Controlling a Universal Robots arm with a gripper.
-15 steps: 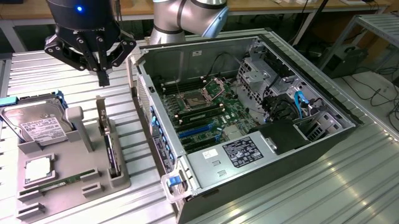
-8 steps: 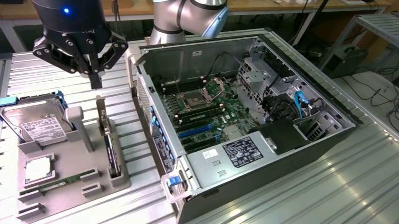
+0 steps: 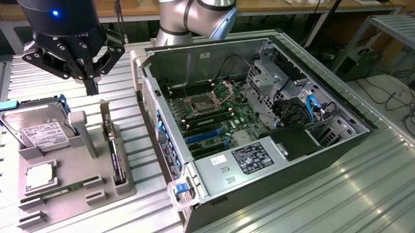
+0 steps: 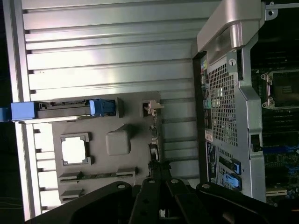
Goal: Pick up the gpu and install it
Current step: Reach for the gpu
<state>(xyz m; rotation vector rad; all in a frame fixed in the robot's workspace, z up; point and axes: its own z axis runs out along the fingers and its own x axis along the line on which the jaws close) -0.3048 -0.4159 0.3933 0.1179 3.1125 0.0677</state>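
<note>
The hand (image 3: 91, 86), pressed together and empty, hovers over the grey holder (image 3: 97, 167) at the exterior view's left, where the gpu (image 3: 116, 156) stands on edge, not yet lifted; the computer case (image 3: 214, 167) lies open.

The thin black gpu (image 3: 117, 160) stands on edge in the gray holder (image 3: 81, 165).

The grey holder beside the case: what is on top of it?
A hard drive, a silver chip, a memory stick and the gpu, standing on edge in a slot. The slot covers the gpu's lower edge.
</note>
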